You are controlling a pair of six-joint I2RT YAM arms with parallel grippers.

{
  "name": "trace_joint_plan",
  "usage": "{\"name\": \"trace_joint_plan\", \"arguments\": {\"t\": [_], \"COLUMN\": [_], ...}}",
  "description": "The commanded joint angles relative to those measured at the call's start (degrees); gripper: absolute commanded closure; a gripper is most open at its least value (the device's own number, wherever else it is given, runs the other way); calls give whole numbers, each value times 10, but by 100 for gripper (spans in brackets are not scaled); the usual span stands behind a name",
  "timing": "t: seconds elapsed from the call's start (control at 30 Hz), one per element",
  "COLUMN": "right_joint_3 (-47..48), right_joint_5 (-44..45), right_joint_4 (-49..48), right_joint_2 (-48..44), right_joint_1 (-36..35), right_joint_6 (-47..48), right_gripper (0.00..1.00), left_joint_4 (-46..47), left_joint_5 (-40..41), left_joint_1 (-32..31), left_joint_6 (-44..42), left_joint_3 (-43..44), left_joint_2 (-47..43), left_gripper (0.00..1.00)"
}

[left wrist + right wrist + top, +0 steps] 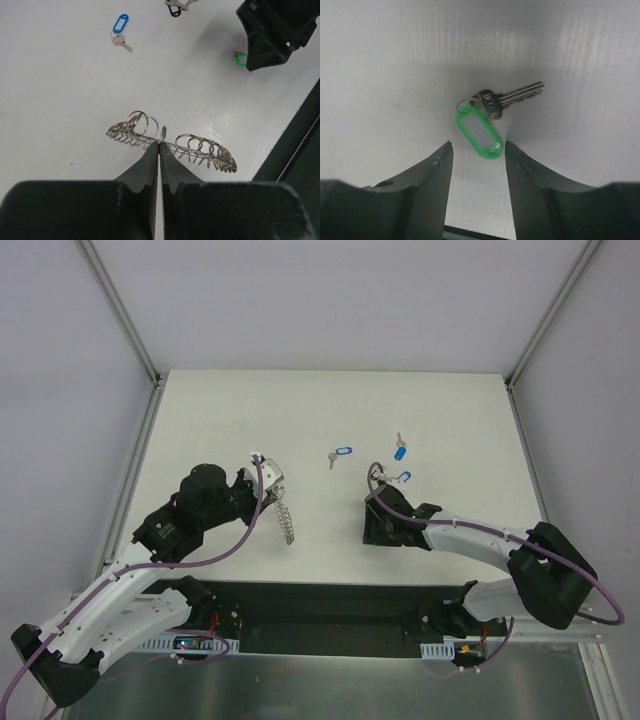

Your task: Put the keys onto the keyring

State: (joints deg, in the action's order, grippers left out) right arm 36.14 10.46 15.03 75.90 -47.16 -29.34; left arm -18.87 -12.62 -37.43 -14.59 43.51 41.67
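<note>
The keyring [199, 148] is held by its rim, pinched between the pressed-together fingers of the left gripper [159, 146]. It is seen edge-on from the left wrist, with its fringe of small rings spread to either side of the fingertips. From above, it is seen left of the middle of the white table [200, 420], reaching from the gripper toward the near edge. It is held clear of the table.

The green-tagged key [479, 128] is laid flat on the table, right of the keyring. Its blade is pointed away from the right gripper [478, 145], whose fingers are spread apart on either side of the tag's near end, without contact. In the overhead view this key is hidden beneath the gripper.

Three blue-tagged keys are scattered farther back. One [342, 453] is placed near the table's middle, another [400, 450] to its right, and a third [402, 478] just beyond the right gripper. All three are well apart from the keyring and none is threaded on it.
</note>
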Motion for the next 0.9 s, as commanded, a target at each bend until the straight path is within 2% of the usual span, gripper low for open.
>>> {"name": "trace_joint_plan", "arguments": {"t": [0.0,0.2,0.3,0.57,0.77,0.87], "right_joint_3": [26,44,66,153,159,153], "right_joint_5": [-36,-77,-95,-78,-147,-165], "right_joint_4": [-46,-99,-103,7,12,16], "right_joint_2": [37,76,79,42,40,29], "right_joint_1": [-22,-44,-47,-21,50,65], "right_joint_6": [16,8,34,217,290,326], "right_gripper": [51,52,52,50,50,50], "left_joint_4": [0,-12,-12,-2,9,8], "left_joint_5": [26,62,81,103,-22,-48], "left_joint_1": [4,3,3,4,27,26], "left_joint_6": [-9,-14,-22,-97,-97,-117], "left_joint_3": [61,120,156,265,351,408], "left_joint_2": [13,60,96,201,295,345], "left_gripper": [100,100,100,100,100,100]}}
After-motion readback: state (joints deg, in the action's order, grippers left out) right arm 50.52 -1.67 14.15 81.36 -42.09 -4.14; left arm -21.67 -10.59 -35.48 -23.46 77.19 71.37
